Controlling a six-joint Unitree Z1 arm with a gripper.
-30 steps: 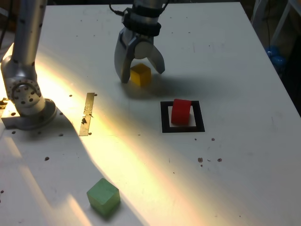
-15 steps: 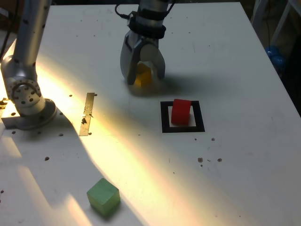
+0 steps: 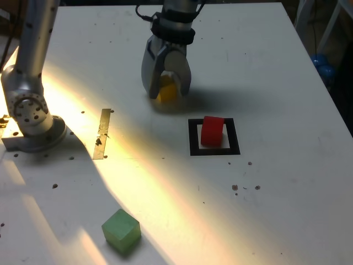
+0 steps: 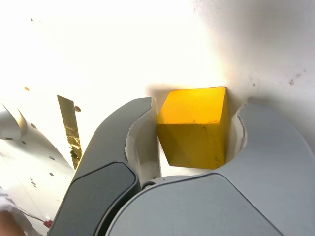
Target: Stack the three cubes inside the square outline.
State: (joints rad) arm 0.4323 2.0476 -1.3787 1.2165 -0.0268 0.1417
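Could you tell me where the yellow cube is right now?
In the exterior view, the yellow cube sits between the gripper jaws, up and left of the red cube.

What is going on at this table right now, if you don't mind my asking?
One of two robot arms has its end effector down around the yellow cube, with the fingers against its sides in the wrist view. The red cube already sits inside the square outline, leaning a little. The green cube lies apart near the front edge, untouched. Nothing is stacked yet.
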